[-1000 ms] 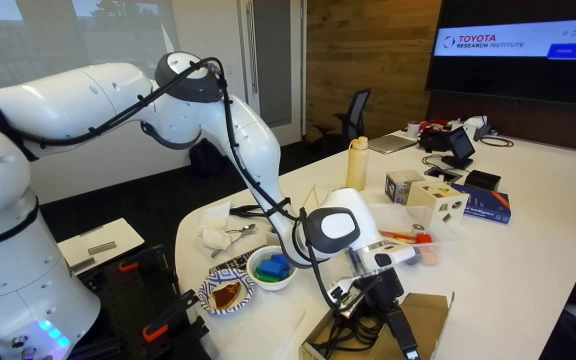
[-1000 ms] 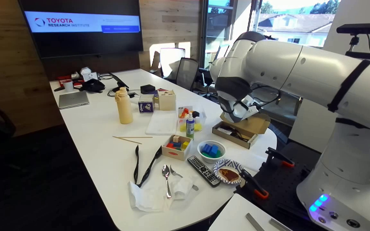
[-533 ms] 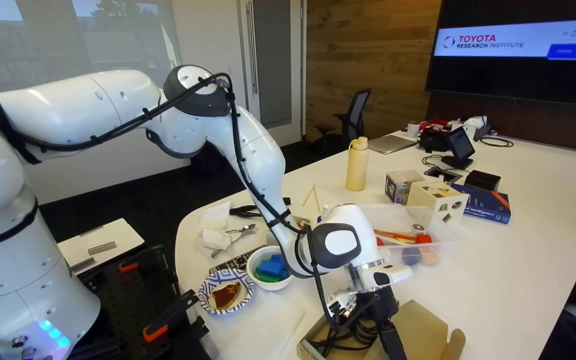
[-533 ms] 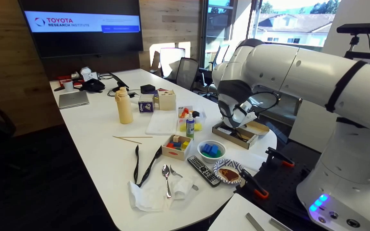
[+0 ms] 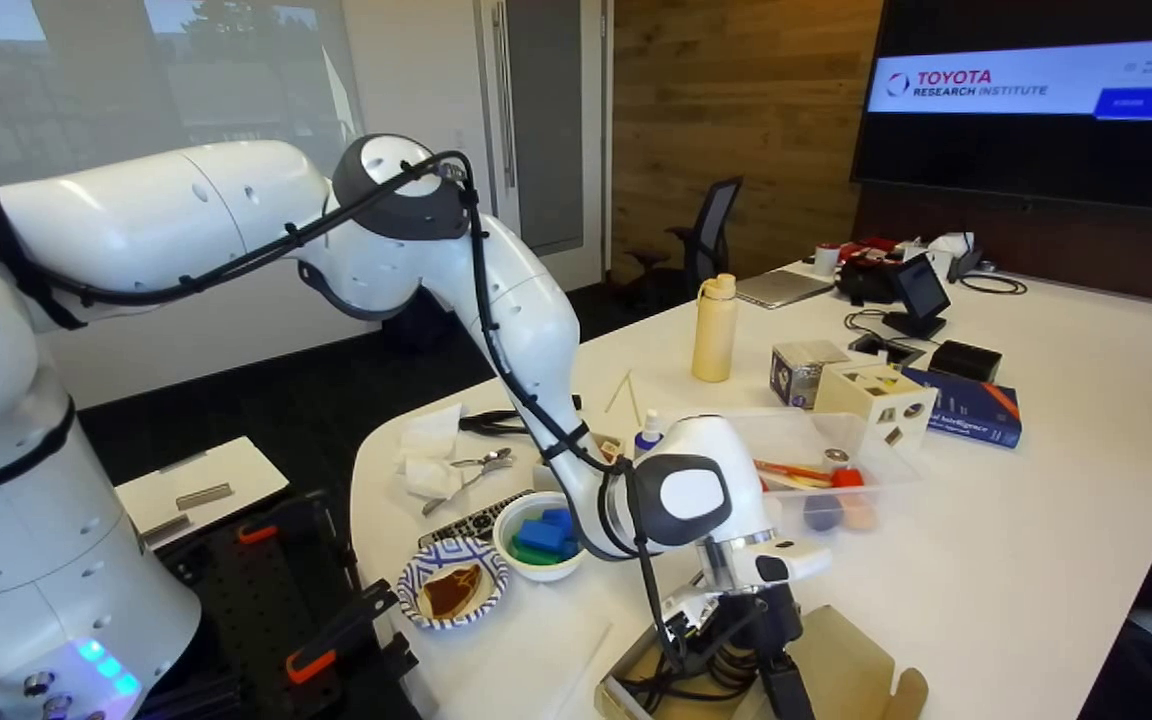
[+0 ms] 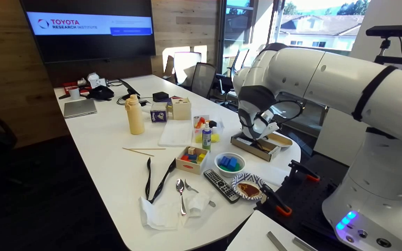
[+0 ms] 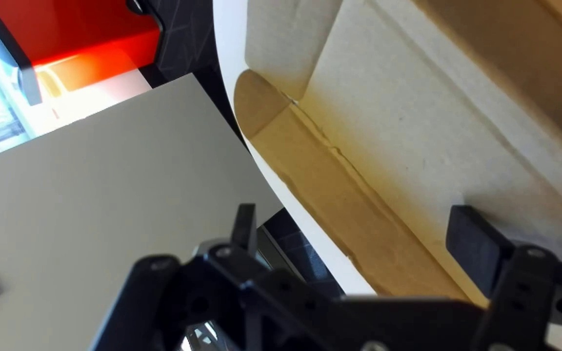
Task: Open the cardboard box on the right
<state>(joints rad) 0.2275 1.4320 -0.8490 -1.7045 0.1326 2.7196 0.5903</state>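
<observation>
The golden-brown cardboard box shows in both exterior views (image 5: 841, 655) (image 6: 253, 148) at the table's near end. Its lid is folded back outward, and black cables (image 5: 706, 680) lie in its tray part. In the wrist view the paler inside of the lid (image 7: 398, 112) fills the right, with a brown edge flap (image 7: 339, 195) along it. My gripper (image 7: 359, 234) is open and empty, its fingers wide apart. One finger (image 7: 476, 246) is over the lid's inside, touching or very close; the other is beyond the lid's edge. The fingertips are cut off or hidden in the exterior views.
A white bowl of blocks (image 5: 540, 570), a patterned plate (image 5: 416, 600), a clear plastic tray (image 5: 886, 475) and a spray bottle (image 6: 206, 137) stand near the box. The table's curved edge (image 7: 271, 168) runs just beyond the lid.
The lid has swung from raised to low and outward, and a rounded end tab now shows. My gripper has moved down with it, mostly in the first half second.
</observation>
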